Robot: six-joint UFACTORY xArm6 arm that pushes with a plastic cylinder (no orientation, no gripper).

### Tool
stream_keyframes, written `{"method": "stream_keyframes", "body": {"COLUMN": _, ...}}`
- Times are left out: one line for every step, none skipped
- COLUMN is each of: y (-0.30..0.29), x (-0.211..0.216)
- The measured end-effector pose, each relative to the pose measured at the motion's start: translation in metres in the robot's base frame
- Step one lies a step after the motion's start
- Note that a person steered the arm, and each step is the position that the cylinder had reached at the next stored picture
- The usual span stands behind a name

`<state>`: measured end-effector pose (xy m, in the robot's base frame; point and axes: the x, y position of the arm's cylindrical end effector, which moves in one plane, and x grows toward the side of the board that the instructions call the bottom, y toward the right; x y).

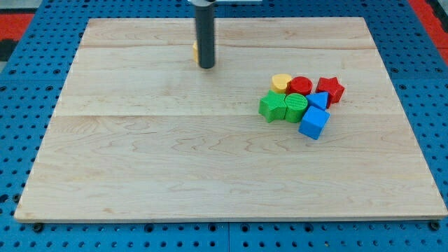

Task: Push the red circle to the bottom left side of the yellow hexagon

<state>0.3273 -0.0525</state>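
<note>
**Desk:** Where's your tip right now?

**Me:** My tip is near the view's top, left of centre on the table. A yellow block sits just behind the rod on its left side, mostly hidden, so I can't make out its shape or whether the rod touches it.

**Desk:** And the red circle?

**Me:** The red circle is in the cluster over on the view's right, well apart from my tip. It's in the back row, between a yellow piece on its left and the red star on its right, packed close against both.

**Desk:** What else is in that cluster?

**Me:** In front, a green star and a green cylinder side by side. Right of them a small blue block, partly covered, and a blue cube nearest the view's bottom.

**Desk:** State of the hand?

**Me:** There's no hand on this arm, only the bare rod, so nothing to report as spread or pinching.
</note>
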Motion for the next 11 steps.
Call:
{"method": "stream_keyframes", "body": {"y": -0.01, "x": -0.023}}
{"method": "stream_keyframes", "body": {"y": 0.036, "x": -0.048}}
{"method": "stream_keyframes", "body": {"y": 0.037, "x": -0.049}}
{"method": "stream_keyframes", "body": {"y": 0.075, "x": -0.032}}
{"method": "stream_keyframes", "body": {"y": 0.161, "x": -0.038}}
{"method": "stream_keyframes", "body": {"y": 0.171, "x": -0.021}}
{"method": "stream_keyframes", "body": {"y": 0.207, "x": -0.02}}
{"method": "stream_keyframes", "body": {"y": 0.236, "x": 0.019}}
{"method": "stream_keyframes", "body": {"y": 0.226, "x": 0.032}}
{"method": "stream_keyframes", "body": {"y": 0.204, "x": 0.067}}
{"method": "stream_keyframes", "body": {"y": 0.202, "x": 0.09}}
